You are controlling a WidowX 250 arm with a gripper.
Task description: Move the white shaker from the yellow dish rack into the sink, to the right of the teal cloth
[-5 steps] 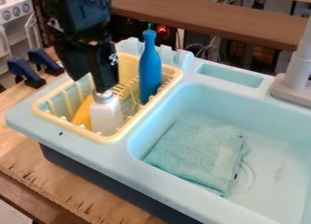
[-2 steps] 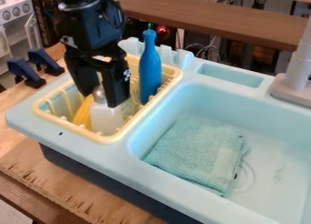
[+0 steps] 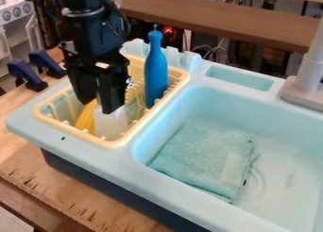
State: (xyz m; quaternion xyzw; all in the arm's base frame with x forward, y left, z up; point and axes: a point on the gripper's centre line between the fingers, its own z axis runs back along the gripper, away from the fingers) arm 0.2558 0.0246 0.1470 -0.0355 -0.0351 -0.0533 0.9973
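Observation:
Low over the yellow dish rack (image 3: pixel 120 142), the black gripper (image 3: pixel 97 106) points down with its two fingers apart. It is at the top of a translucent white bottle (image 3: pixel 110 125), whose cap is hidden behind the finger on the right. Whether the fingers touch the bottle I cannot tell. The bottle stands upright in the front part of the rack. A yellow object (image 3: pixel 86 118) lies just left of it, partly covered by the gripper. Behind and to the right, a tall blue bottle (image 3: pixel 156 70) stands in the rack.
The rack sits on the left of a light blue toy sink (image 3: pixel 189 96). A folded teal cloth (image 3: pixel 205 158) lies in the basin. At the right stands a grey faucet (image 3: pixel 309 75). Dark blue clamps (image 3: pixel 25 75) are on the wooden table at left.
The gripper first came down and to the right over the white bottle, then shifted slightly left and lower, covering the cap. The bottles, rack and cloth have stayed in place.

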